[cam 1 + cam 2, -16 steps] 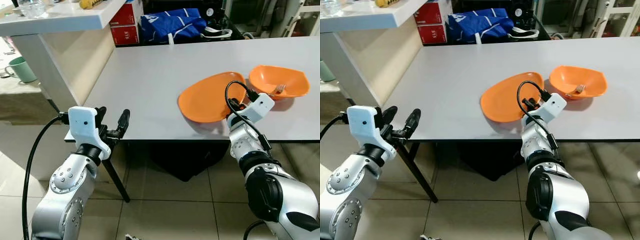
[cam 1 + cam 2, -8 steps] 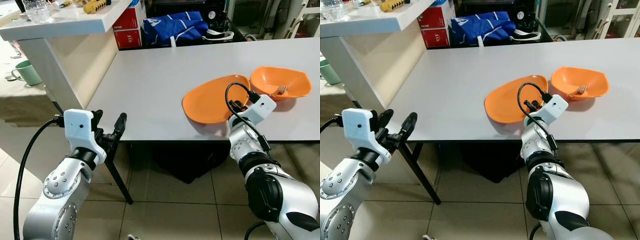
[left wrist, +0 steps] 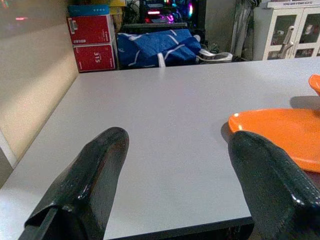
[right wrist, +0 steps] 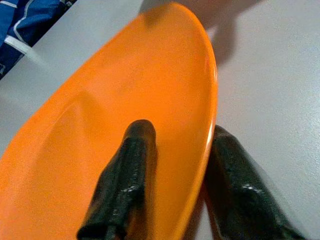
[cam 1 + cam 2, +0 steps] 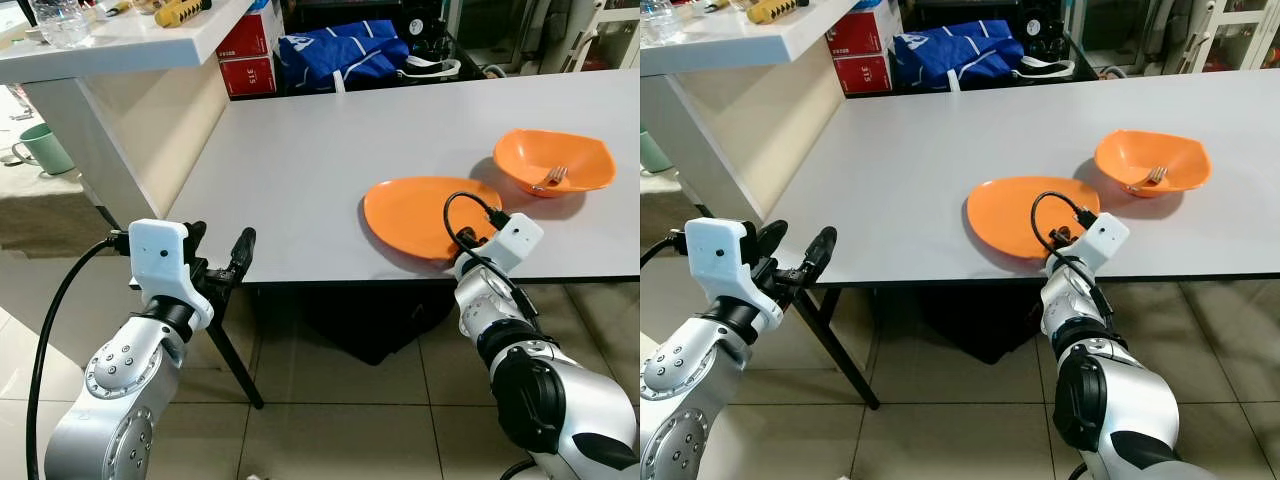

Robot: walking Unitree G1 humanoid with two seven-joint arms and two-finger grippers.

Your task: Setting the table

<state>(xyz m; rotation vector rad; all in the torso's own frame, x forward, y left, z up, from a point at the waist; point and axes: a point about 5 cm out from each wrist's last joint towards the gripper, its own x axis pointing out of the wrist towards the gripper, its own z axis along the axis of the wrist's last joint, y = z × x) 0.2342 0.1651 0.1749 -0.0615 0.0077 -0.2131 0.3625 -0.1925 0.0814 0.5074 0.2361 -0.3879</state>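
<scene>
So the orange plate isn't held up tilted by the right gripper anymore: it's come down flat on the table, clear of the bowl. Right gripper came down toward the table with it.

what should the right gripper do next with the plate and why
Probably open and back off. The right gripper straddles the rim of the orange plate, one finger on top and one beneath, and the plate looks flat on the grey table near its front edge, beside the orange bowl holding a fork.
</scene>
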